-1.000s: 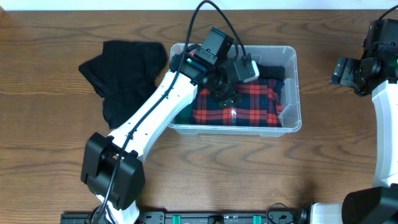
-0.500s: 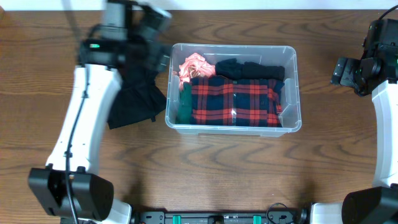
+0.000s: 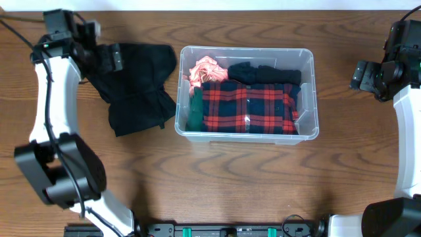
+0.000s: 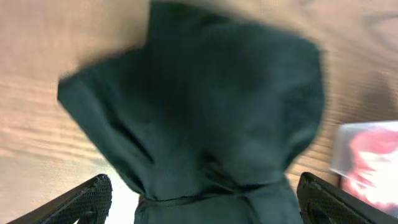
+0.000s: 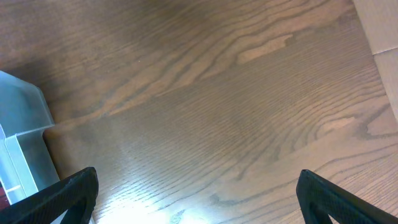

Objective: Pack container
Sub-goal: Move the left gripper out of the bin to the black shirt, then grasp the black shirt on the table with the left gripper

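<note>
surface: wooden table | on it: clear container, centre | black garment, just left of it

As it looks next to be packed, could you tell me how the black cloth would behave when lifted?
The black cloth lies crumpled in soft folds, so it would probably sag and drape. It looks thin, so it is likely light. Pushed, it may bunch up rather than slide.

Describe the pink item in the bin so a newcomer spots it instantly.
Find the clear container on the wooden table. In its upper-left corner, overhead view, lies the pink cloth, next to the red plaid cloth and a black garment. It is the only pink thing there, crumpled rather than flat.
</note>
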Controlling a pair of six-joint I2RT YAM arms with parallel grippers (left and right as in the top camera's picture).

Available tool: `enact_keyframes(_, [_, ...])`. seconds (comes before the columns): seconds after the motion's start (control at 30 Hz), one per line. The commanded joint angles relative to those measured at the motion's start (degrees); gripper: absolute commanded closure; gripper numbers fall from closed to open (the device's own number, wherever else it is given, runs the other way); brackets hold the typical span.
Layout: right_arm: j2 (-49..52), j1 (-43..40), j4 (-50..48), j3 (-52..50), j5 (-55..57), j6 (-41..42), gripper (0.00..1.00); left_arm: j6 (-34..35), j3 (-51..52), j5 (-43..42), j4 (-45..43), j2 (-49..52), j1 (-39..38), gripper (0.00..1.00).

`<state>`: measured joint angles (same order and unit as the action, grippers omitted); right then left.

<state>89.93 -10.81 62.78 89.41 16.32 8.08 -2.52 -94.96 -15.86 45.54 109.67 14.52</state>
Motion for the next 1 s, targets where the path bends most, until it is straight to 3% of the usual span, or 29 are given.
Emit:
enact_keyframes(0.0, [-0.52,-0.37,0.02,-0.24,0.61,0.02,0.01,4.57,1.09,0.13,0.72,4.20,0.74,0.05])
enact_keyframes(0.2, [-0.52,-0.37,0.02,-0.24,0.61,0.02,0.01,12.39,1.09,0.42,1.27,9.03,3.15,0.05])
enact_keyframes(0.33, [-0.52,-0.37,0.02,-0.24,0.61,0.02,0.01,16.79,1.18,4.94,2.84,10.29,3.67,0.05])
enact_keyframes(0.77, [-0.52,-0.37,0.02,-0.24,0.61,0.02,0.01,16.81,13.03,6.16,-7.37,10.36,3.63,0.05])
enact_keyframes(0.97, [-0.52,-0.37,0.02,-0.24,0.61,0.02,0.01,16.76,17.90,0.63,-12.70,10.36,3.63,0.05])
